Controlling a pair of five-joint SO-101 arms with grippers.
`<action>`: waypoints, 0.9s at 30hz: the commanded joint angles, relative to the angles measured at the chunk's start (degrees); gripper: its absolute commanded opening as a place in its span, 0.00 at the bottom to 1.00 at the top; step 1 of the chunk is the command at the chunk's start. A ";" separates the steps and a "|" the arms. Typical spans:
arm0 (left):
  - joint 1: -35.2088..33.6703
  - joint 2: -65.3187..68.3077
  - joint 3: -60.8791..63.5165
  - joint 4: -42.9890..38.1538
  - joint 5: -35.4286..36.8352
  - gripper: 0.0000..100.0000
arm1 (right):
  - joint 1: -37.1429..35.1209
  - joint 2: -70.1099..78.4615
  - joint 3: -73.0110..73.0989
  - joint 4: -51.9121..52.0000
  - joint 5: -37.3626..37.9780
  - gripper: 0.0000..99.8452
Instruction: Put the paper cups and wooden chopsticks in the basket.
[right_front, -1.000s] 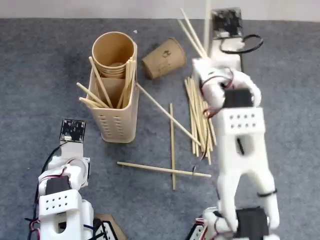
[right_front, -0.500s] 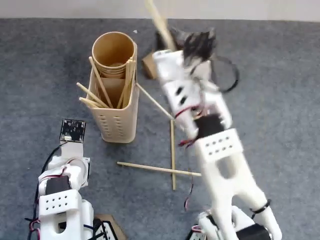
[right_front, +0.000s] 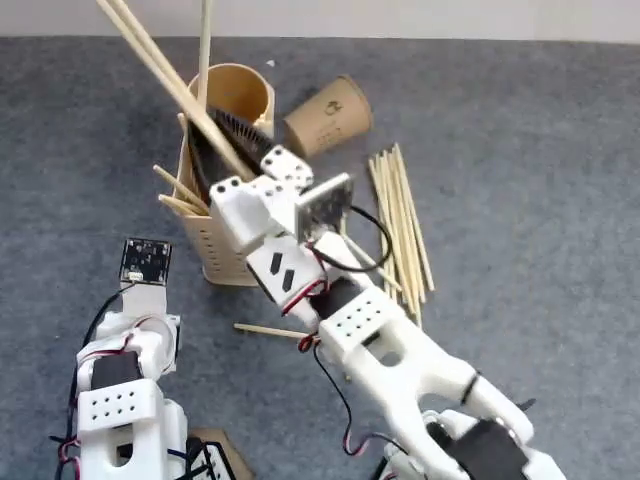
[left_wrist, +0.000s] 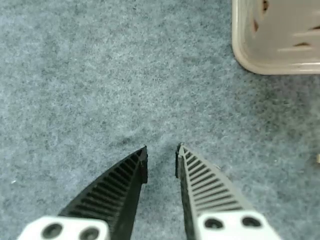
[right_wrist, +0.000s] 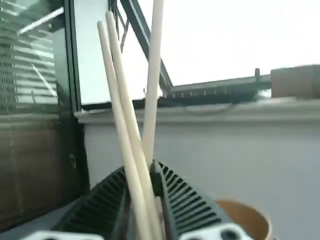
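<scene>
My right gripper (right_front: 228, 140) is shut on three wooden chopsticks (right_front: 150, 50) and hovers over the beige basket (right_front: 235, 250). The sticks point up and away to the far left. In the right wrist view the same chopsticks (right_wrist: 127, 100) stand clamped in the gripper (right_wrist: 150, 170), with a cup rim (right_wrist: 245, 215) below. Stacked paper cups (right_front: 240, 90) and several chopsticks stand in the basket. Another paper cup (right_front: 328, 117) lies on its side beyond it. My left gripper (left_wrist: 161, 150) is slightly open over bare carpet, near the basket's corner (left_wrist: 275, 40).
A pile of several chopsticks (right_front: 400, 225) lies on the grey carpet right of the right arm. One loose chopstick (right_front: 265, 331) lies near the front, partly under that arm. The left arm (right_front: 125, 385) sits at the front left.
The right arm has swung left from above the chopstick pile to over the basket, carrying the chopsticks. The left arm has not moved.
</scene>
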 joint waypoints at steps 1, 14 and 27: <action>0.48 -0.66 -0.40 -0.88 0.00 0.13 | 1.45 2.15 1.10 -1.63 -2.64 0.00; 0.48 -0.66 -0.40 -0.88 0.00 0.13 | 6.99 3.65 1.80 -6.46 -9.85 0.00; 0.48 -0.66 -0.40 -0.88 0.00 0.13 | 2.24 3.38 8.31 -6.29 -9.49 0.00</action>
